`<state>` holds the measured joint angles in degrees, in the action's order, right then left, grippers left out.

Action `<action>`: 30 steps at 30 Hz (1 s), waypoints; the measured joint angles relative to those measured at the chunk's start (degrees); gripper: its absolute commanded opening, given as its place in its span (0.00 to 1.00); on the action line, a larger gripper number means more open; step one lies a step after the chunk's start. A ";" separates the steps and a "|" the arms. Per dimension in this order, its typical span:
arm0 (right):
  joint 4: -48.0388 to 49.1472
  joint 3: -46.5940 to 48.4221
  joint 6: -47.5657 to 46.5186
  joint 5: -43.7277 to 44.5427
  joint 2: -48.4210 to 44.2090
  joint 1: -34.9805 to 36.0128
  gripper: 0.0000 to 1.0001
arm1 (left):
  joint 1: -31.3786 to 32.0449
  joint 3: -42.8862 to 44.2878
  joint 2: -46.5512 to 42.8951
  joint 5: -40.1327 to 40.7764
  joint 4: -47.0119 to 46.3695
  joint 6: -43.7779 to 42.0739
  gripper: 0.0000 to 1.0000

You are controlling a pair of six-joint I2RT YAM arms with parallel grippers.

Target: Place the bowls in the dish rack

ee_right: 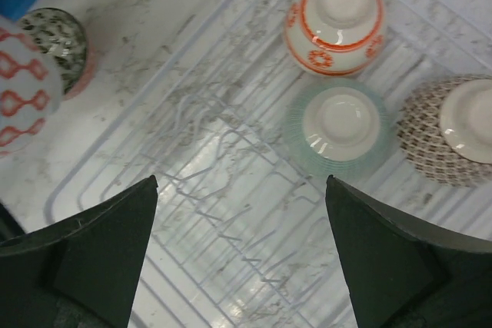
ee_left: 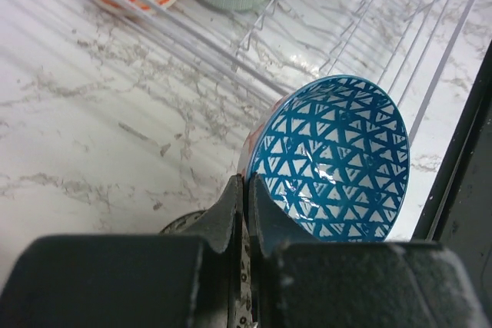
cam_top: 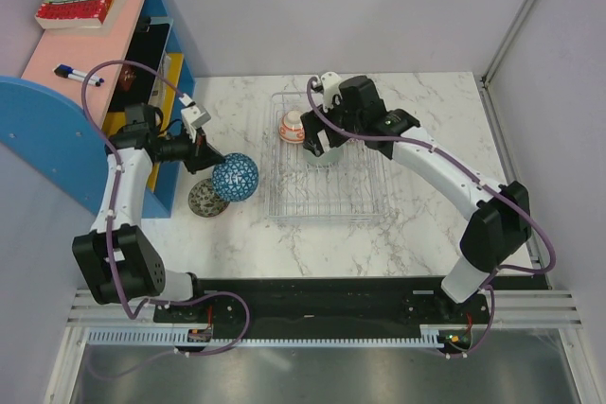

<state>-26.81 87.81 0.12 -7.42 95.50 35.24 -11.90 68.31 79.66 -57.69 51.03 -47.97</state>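
Table (cam_top: 417, 224): white veined marble, grey walls around, blue-and-pink shelf (cam_top: 85, 54) at its far left corner.
Dish rack (cam_top: 327, 205): middle of table, toward far edge.
Left gripper (cam_top: 204, 160): left of rack, with blue bowl (cam_top: 235, 177) tipped on its side.
Left wrist: jaws clamped on blue bowl's rim.
Right wrist: right gripper (ee_right: 238, 190) spread wide over rack; three upturned bowls (ee_right: 336, 124) inside at its far end.
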 measured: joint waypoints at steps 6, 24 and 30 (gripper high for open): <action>2.97 -0.09 9.84 -17.99 0.35 -2.38 0.98 | 4.11 6.03 4.24 -4.90 -1.90 2.91 0.02; 35.65 -18.51 42.64 -49.09 5.25 -11.34 0.98 | 19.76 15.47 14.84 -4.26 -13.40 13.97 0.02; 43.15 -21.35 48.30 -51.98 5.25 -11.26 0.98 | 21.05 15.76 14.86 -3.91 -14.95 15.21 0.02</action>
<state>16.34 66.46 48.42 -59.40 100.75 23.99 9.15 84.07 94.52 -61.60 36.07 -32.75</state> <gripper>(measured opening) 0.976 0.046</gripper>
